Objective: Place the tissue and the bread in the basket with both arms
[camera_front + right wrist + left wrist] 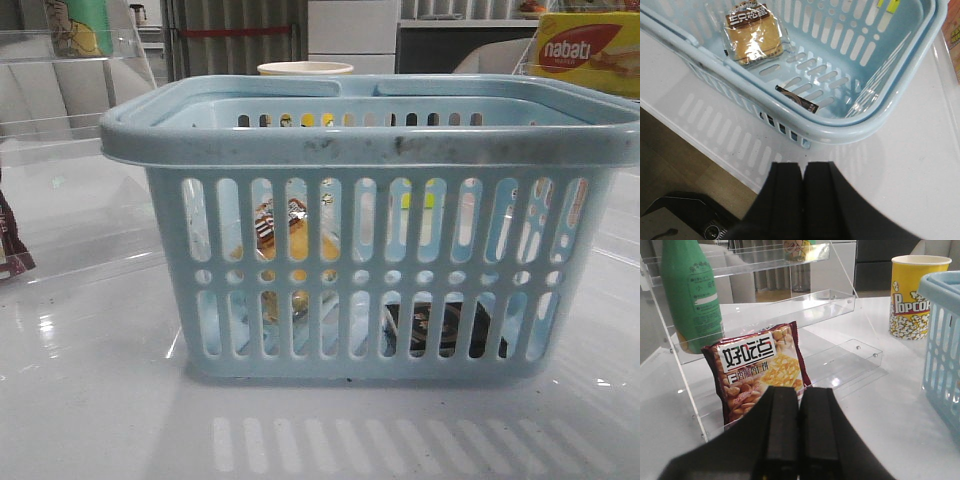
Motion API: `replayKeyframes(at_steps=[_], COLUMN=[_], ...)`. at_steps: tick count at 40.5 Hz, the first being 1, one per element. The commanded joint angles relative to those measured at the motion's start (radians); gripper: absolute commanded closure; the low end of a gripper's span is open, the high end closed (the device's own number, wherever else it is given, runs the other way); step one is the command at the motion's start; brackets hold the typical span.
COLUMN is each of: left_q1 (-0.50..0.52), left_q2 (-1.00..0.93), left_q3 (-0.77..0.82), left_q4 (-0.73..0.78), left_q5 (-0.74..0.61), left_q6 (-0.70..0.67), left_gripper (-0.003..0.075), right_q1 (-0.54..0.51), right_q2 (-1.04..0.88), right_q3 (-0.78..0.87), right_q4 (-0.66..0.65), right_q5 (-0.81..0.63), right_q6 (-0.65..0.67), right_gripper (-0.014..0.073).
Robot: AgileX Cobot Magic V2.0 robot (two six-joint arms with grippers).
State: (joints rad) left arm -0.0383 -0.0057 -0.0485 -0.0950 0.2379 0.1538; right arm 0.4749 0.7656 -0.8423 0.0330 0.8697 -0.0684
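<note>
Bread (pixel 751 36), golden-brown in a clear crinkly bag with a brown-and-white label, lies on the floor of the large light-blue slotted plastic basket (pixel 380 140), toward its left side. The small black tissue pack (pixel 797 98) lies low against the near wall at the basket's right. Both of the 2 items look delivered.

The left gripper (pixel 799 440) has its jaws pressed together on nothing, aimed at a maroon snack packet (pixel 757 370) on a clear acrylic shelf (pixel 840 300). The right gripper (pixel 803 200) is likewise closed and empty, above the table near the basket.

Any careless retreat by the right arm could clip the thick rim and shove the basket.

From the front the slots show only fragments of either item, and the tissue is mostly hidden by the rim from above, so it is probably lying flat.
</note>
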Motion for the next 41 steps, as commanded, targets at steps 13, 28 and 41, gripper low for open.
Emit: replayKeyframes(at_steps=[13,28,41], left_q1=[-0.025,-0.025,-0.025], left_q2=[-0.018,-0.018,-0.016], left_q3=[0.062,0.062,0.062], left_q4=[0.084,0.084,0.084], left_q5=[-0.289,-0.352,-0.352], left_q6=[-0.154,-0.154,-0.154], left_gripper=[0.0627,0.0627,0.0627], right_q1=[0.001,0.001,0.001], right_q2=[-0.006,-0.006,-0.006], right_q3=[-0.025,-0.025,-0.025], right_q4=[-0.012,-0.012,-0.012], right_q5=[-0.06,-0.06,-0.06], right_q6=[-0.006,-0.006,-0.006], right_gripper=[0.0538,0.0538,0.0538])
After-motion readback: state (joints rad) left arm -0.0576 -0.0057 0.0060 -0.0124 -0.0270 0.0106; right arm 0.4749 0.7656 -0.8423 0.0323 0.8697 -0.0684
